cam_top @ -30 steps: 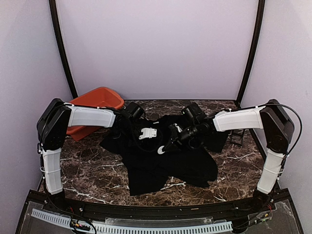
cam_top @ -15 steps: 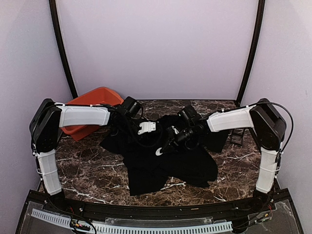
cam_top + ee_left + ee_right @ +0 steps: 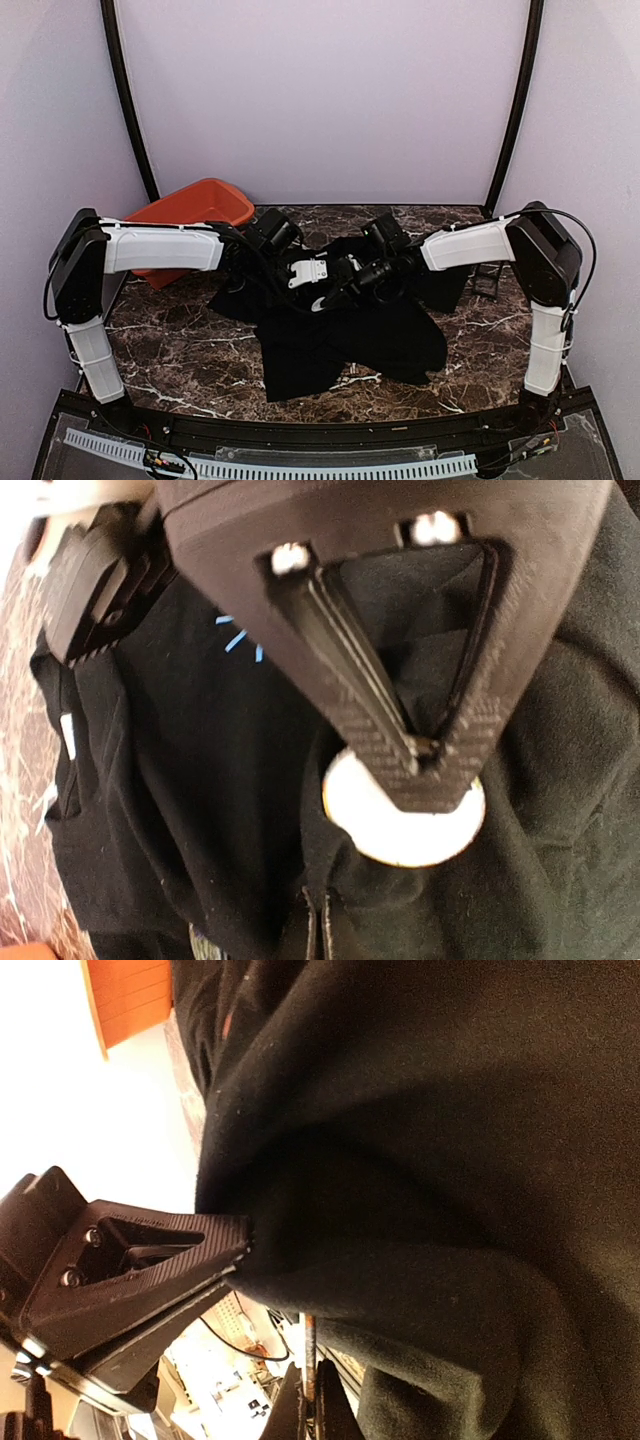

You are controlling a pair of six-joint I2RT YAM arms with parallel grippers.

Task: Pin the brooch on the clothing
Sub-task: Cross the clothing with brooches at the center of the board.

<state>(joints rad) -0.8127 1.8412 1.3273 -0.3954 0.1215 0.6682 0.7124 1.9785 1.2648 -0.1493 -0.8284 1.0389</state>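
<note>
The black T-shirt (image 3: 360, 340) lies bunched on the marble table. My left gripper (image 3: 312, 288) is shut on a fold of it; the right wrist view shows the left gripper (image 3: 235, 1250) pinching the shirt (image 3: 450, 1160) at its edge. My right gripper (image 3: 327, 297) meets it tip to tip and is shut at the brooch (image 3: 318, 303). In the left wrist view the right gripper (image 3: 425, 765) covers the top of the pale round brooch (image 3: 400, 830), which rests against the shirt (image 3: 180, 780). Light-blue print strokes (image 3: 238, 640) show beside it. My own left fingers (image 3: 320, 935) hold fabric. My right gripper (image 3: 312, 1400) clamps a thin rust-gold edge.
An orange-red bin (image 3: 195, 215) stands at the back left and also shows in the right wrist view (image 3: 130, 1000). A small black case (image 3: 487, 283) sits right of the shirt. Bare marble table (image 3: 180, 350) lies left of and in front of the shirt.
Both grippers have drawn together over the shirt's chest. The left arm rose a little. The right gripper moved left with the brooch. The shirt's middle is more bunched.
</note>
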